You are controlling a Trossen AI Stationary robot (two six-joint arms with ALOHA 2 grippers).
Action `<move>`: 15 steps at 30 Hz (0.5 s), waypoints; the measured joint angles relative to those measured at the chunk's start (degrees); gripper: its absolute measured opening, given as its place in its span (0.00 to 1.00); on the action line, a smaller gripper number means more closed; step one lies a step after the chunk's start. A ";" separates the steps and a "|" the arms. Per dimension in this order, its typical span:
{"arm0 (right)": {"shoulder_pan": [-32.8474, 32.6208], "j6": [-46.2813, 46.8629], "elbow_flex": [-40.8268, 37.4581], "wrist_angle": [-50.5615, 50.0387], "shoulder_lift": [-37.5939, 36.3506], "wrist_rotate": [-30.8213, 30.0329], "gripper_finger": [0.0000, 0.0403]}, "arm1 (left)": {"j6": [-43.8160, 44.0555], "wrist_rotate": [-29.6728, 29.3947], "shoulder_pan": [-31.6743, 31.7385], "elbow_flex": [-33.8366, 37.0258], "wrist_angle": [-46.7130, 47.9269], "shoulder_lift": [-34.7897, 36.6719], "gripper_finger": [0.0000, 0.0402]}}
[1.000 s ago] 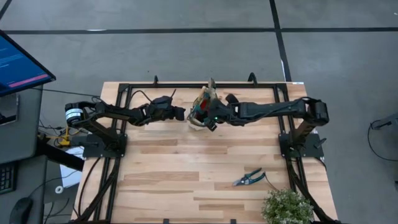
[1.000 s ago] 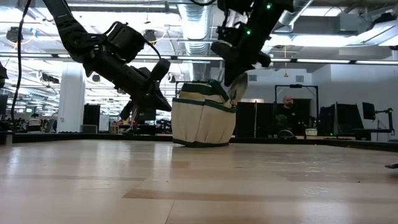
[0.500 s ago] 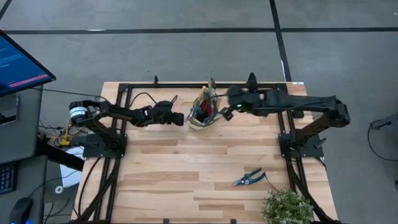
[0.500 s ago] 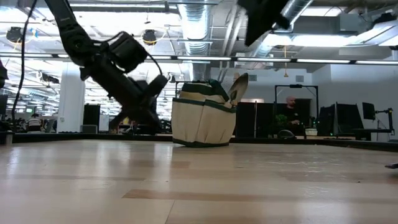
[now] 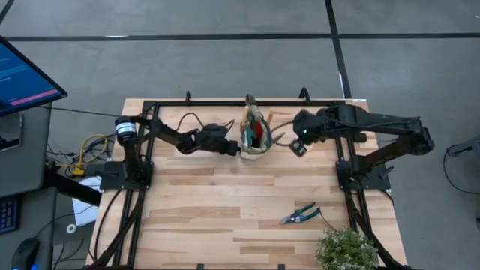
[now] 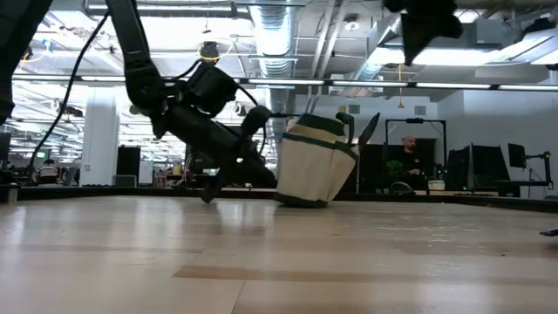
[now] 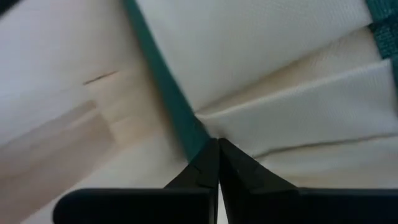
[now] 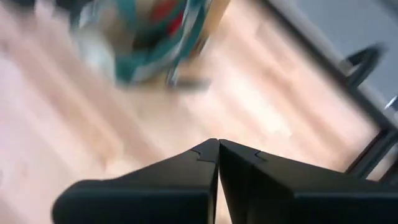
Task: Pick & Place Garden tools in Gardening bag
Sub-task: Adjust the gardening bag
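The left gripper (image 5: 234, 148), fingers closed, pressed against the tilted gardening bag (image 5: 255, 137) (red inside); the right gripper (image 5: 297, 147), closed empty, hung beside it.

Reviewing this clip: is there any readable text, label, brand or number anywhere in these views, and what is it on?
No text can be read in any view.
Monitor at the high view's left edge: coloured lines on the screen, too small to read.
Gardening bag: plain beige canvas with teal trim, no visible print; the left claw sits against it.
Pruning shears: no marking visible.
Right claw: no label visible.
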State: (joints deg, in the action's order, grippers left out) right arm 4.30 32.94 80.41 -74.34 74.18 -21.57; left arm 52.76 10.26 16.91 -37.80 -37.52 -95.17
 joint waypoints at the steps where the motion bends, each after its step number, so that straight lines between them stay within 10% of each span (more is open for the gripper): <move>1: -0.48 -0.10 -0.41 -1.28 0.14 1.90 0.02 | 0.02 -0.08 0.00 -0.70 0.03 -0.52 0.01; 15: -11.74 -7.40 -12.81 -4.33 0.21 23.48 0.47 | -0.82 1.84 2.14 0.36 8.03 6.00 0.01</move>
State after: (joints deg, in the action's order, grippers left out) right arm -7.44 25.54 67.60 -78.67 74.39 1.91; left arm 51.94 12.10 19.04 -37.44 -29.49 -89.17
